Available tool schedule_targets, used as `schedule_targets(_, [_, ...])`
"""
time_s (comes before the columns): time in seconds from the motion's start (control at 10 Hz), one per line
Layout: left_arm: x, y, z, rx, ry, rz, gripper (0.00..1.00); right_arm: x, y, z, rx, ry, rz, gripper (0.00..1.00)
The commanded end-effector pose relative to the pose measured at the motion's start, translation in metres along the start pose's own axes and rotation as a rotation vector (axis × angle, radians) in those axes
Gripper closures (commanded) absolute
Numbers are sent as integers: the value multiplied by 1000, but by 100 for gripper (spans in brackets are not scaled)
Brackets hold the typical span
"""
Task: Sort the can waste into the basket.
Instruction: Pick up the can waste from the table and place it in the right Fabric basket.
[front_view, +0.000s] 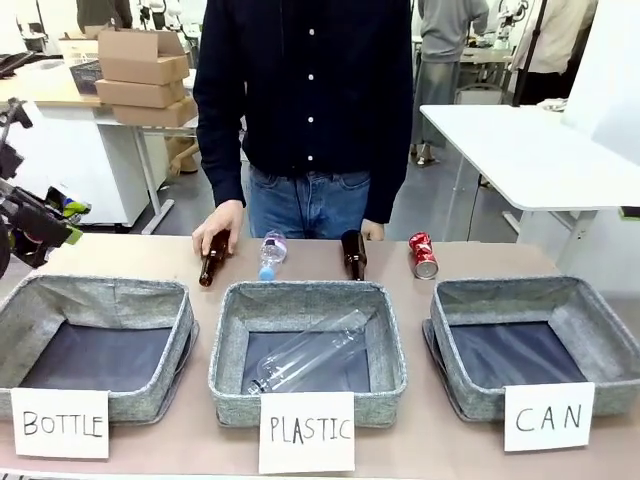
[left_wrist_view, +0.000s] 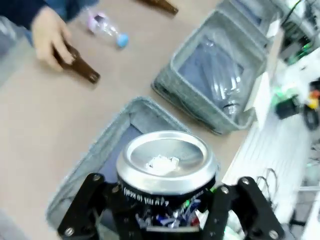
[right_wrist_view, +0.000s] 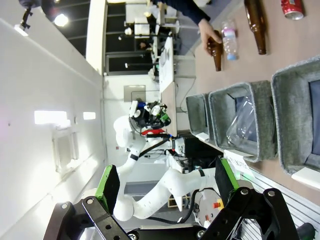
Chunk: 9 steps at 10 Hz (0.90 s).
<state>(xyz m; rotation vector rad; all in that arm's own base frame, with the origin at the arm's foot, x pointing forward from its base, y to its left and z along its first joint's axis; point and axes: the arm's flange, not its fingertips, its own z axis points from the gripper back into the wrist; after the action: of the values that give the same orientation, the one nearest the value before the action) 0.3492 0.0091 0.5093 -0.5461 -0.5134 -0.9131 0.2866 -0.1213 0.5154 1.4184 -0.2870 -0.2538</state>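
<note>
The left gripper (left_wrist_view: 167, 181) is clamped on the dark can (left_wrist_view: 165, 160), with a finger on either side of its printed body and the silver end turned up toward the wrist camera. In the front view this gripper (front_view: 45, 225) sits at the nine o'clock edge, above the table, at about twelve o'clock from the BOTTLE basket (front_view: 100, 290). A corner of that basket (left_wrist_view: 125, 122) lies below the can in the left wrist view. The red can (front_view: 423, 254) lies on the table (front_view: 500, 262) at about eleven o'clock from the CAN basket (front_view: 600, 330), just beyond its far rim. At nine o'clock from the red can lie a brown bottle (front_view: 353, 254), a small clear bottle (front_view: 271, 254), and a second brown bottle (front_view: 210, 262) under the person's hand (front_view: 218, 225). The PLASTIC basket (front_view: 300, 295) in the middle holds a clear bottle (front_view: 305, 360). The right gripper (right_wrist_view: 166, 179) hangs off the table with its jaws spread wide and nothing between the green pads (right_wrist_view: 107, 182).
</note>
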Motion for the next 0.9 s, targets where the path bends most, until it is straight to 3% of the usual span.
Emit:
schedule_targets(0.0, [38,44,7,-33,35,88,100,3,2,-1,18,1,26,0])
schedule_targets(0.2, [38,44,7,-33,35,88,100,3,2,-1,18,1,26,0])
schedule_targets(0.3, [22,26,0,-17,16,52,100,3,2,-1,18,1,26,0])
schedule_targets(0.4, [67,23,-50,-128,-36,-81,100,0,0,-1,-2,2,-1,0])
schedule_targets(0.5, [137,-2,-98,-195,-100,-206,100,-1,8,17,-20,-26,0,0])
schedule_targets(0.6, [201,-46,-134,-133,-88,-299,100,-4,14,45,-46,-76,-4,0])
schedule_targets(0.7, [253,-98,-166,-208,-171,-286,100,-7,15,82,-66,-135,-17,0])
schedule_targets(0.8, [286,-142,-199,-210,-138,-355,100,-11,12,121,-76,-222,-41,0])
